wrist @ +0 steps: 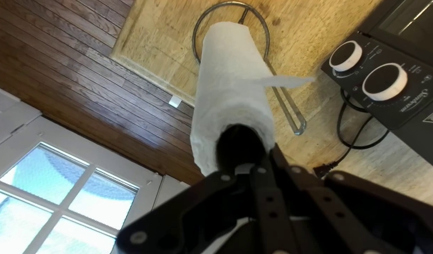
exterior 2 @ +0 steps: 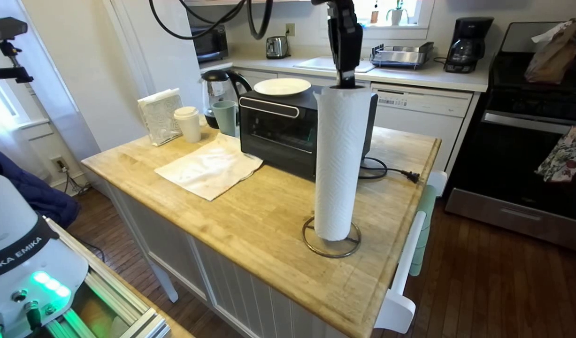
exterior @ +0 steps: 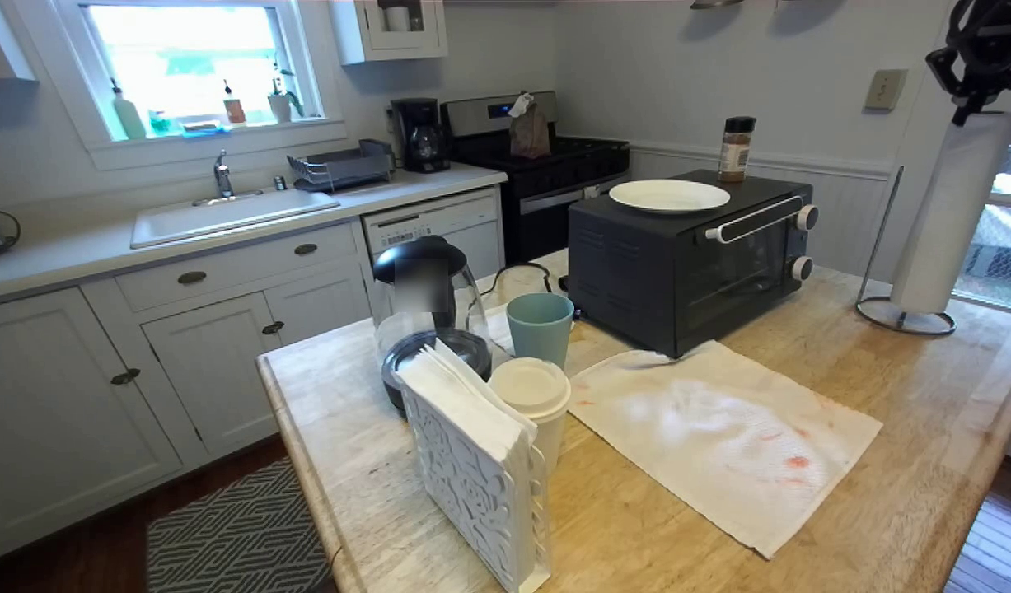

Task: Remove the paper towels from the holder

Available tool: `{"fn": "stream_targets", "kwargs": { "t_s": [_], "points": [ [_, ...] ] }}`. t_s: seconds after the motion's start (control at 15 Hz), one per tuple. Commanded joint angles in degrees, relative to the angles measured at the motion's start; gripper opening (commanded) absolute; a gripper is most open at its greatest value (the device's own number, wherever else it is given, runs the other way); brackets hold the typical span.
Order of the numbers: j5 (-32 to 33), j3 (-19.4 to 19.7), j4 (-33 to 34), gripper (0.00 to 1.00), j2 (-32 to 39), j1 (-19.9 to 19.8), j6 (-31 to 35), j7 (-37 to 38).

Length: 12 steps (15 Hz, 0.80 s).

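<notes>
The white paper towel roll [exterior: 954,214] stands on the wire holder [exterior: 909,333], leaning slightly. In an exterior view the roll [exterior 2: 342,162] has its lower end inside the holder's base ring [exterior 2: 332,256]; I cannot tell whether it touches. My gripper [exterior 2: 346,84] points down at the roll's top. In the wrist view the gripper [wrist: 271,151] has one finger in the dark core and one outside, shut on the wall of the roll [wrist: 232,81]. A loose sheet edge sticks out. The holder's side arm [wrist: 290,111] is beside the roll; its centre post is hidden.
A black toaster oven [exterior: 637,272] stands beside the roll, with a white plate [exterior: 670,196] and spice jar [exterior: 736,150] on top. Its cord [exterior 2: 381,169] lies near. A cloth [exterior: 719,436], cups, kettle [exterior: 431,329] and napkin holder [exterior: 472,478] are further along the table.
</notes>
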<state>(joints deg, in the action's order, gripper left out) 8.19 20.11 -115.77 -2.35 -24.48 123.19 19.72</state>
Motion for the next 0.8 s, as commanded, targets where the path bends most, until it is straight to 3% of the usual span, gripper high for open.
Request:
{"fn": "stream_targets", "kwargs": {
  "t_s": [0.0,0.73],
  "points": [
    [-1.12,0.90,0.56,0.01,-1.42,0.56,-1.56,-0.90],
    [0.55,1.19,2.13,0.01,-9.57,-0.46,-7.17,1.05]
  ]
}}
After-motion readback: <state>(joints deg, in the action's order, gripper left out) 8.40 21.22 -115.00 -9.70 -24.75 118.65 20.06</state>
